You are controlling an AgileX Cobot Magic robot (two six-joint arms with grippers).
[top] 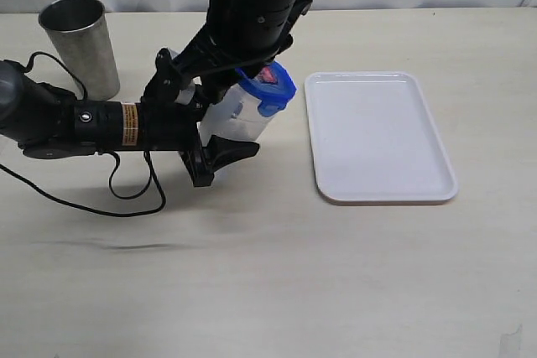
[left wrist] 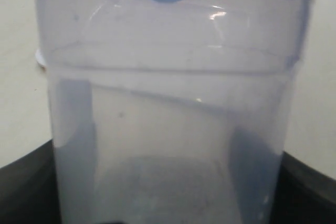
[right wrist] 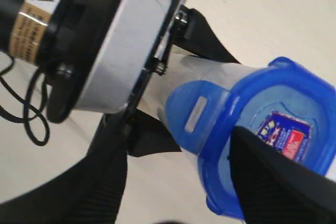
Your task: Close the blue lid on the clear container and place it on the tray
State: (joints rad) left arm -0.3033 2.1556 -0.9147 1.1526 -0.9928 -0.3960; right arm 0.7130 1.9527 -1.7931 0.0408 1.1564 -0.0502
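My left gripper (top: 231, 119) is shut on the clear container (top: 235, 119), holding it tilted above the table. In the left wrist view the container (left wrist: 168, 103) fills the picture, with dark fingers (left wrist: 26, 182) on both sides. The blue lid (top: 270, 90) sits on the container's mouth, its red-and-blue sticker showing. In the right wrist view one flap of the lid (right wrist: 273, 129) lies folded down along the container (right wrist: 205, 72). My right gripper (right wrist: 178, 198) stands open just above it, with one finger (right wrist: 278, 182) over the lid's top and the other well off to the side. The white tray (top: 336, 182) lies to the right.
A grey metal cup (top: 80, 44) stands at the back left, behind the left arm (top: 84, 119). A black cable (top: 126, 194) loops on the table below that arm. The right arm (top: 256, 6) comes down from the back over the container.
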